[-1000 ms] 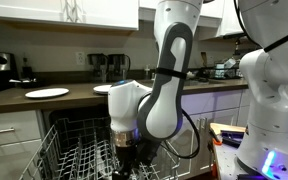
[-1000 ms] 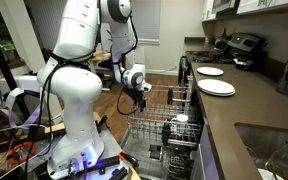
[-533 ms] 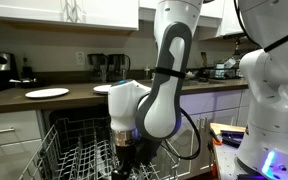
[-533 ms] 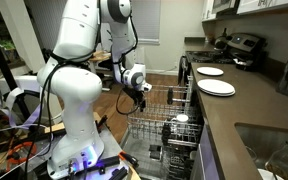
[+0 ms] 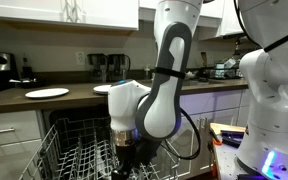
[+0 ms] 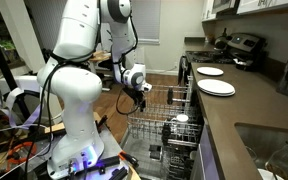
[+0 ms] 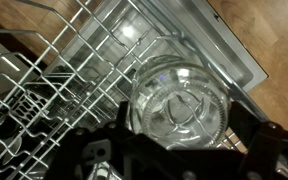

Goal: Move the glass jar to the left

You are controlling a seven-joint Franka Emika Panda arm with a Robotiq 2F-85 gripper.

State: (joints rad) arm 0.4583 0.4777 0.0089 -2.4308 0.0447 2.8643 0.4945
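The glass jar (image 7: pixel 179 103) is clear and round with a wide rim, and it fills the middle of the wrist view. My gripper (image 7: pixel 180 122) has its dark fingers open on both sides of the jar, just above the wire dishwasher rack (image 7: pixel 54 95). In both exterior views the gripper (image 5: pixel 131 150) (image 6: pixel 144 94) hangs low over the pulled-out rack (image 5: pixel 74 155) (image 6: pixel 169 130). The jar itself is hard to make out there.
A white-topped cup (image 6: pixel 181 119) stands in the rack. White plates lie on the counter (image 6: pixel 216 88) (image 6: pixel 210 71) (image 5: pixel 47 93). The open dishwasher door (image 7: pixel 219 45) lies beyond the rack, with wood floor behind. My own white robot base (image 5: pixel 274 90) stands close by.
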